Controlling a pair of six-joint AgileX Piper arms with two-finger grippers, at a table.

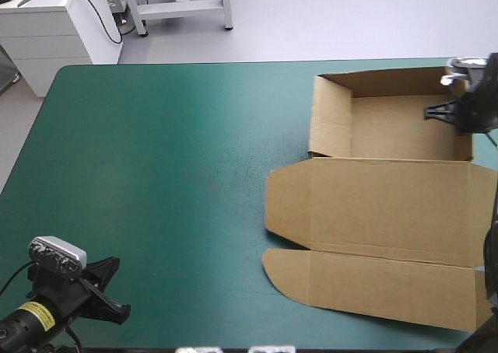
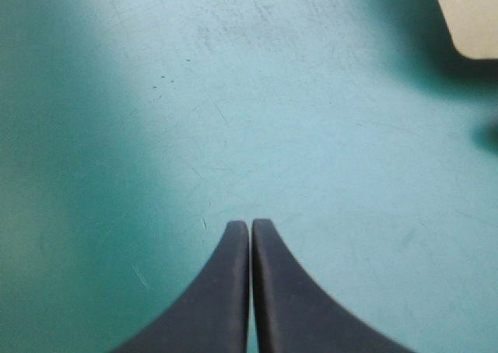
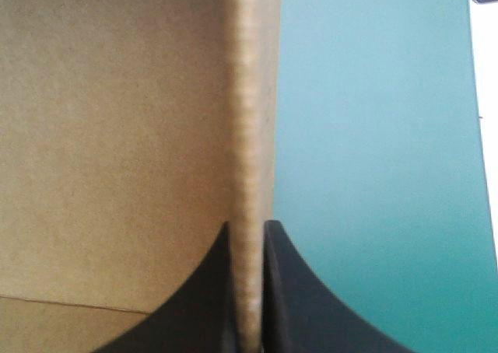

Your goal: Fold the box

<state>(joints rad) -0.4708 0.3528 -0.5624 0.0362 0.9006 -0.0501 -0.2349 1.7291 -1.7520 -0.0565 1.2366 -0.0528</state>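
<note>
Pinching the brown box (image 1: pixel 397 124) by its right wall (image 3: pixel 249 96) with our right gripper (image 3: pixel 249 228), maybe to shift the box, we have it at the far right of the worktop (image 1: pixel 156 174), lid (image 1: pixel 389 205) lying flat, while our closed, empty left gripper (image 2: pixel 250 225) hangs well away.

The box (image 1: pixel 389 213) is plain brown board, its cut edge a paler tan. The surface (image 1: pixel 156 174) is an even teal-green, lightly marked with fine dark scratches. The jaws are black.
</note>
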